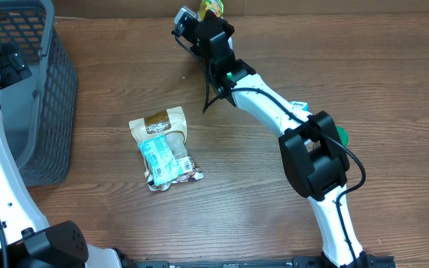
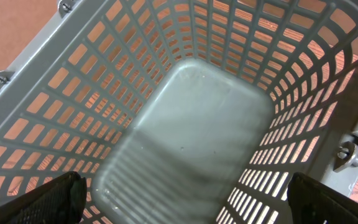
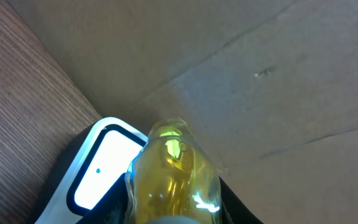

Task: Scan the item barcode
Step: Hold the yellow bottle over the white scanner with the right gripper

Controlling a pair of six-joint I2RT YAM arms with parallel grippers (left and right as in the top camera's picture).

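Table [image 1: 110, 223] wood-grain, matt; basket [image 1: 51, 89] grey plastic; bottle [image 3: 173, 180] glossy, translucent; packet [image 1: 164, 147] shiny film.

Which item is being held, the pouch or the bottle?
The clear yellow bottle, in the right end effector; the tan-and-teal snack pouch lies free on the table.

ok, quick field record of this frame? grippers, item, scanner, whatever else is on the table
left gripper: open, holding nothing, above the grey basket
right gripper: shut on yellow bottle
scanner: white body, bright window, right beside the bottle at the far edge
barcode: not visible in any view
snack packet: lying flat on the table, apart from both arms
scan status: bottle held at the scanner; a read cannot be confirmed
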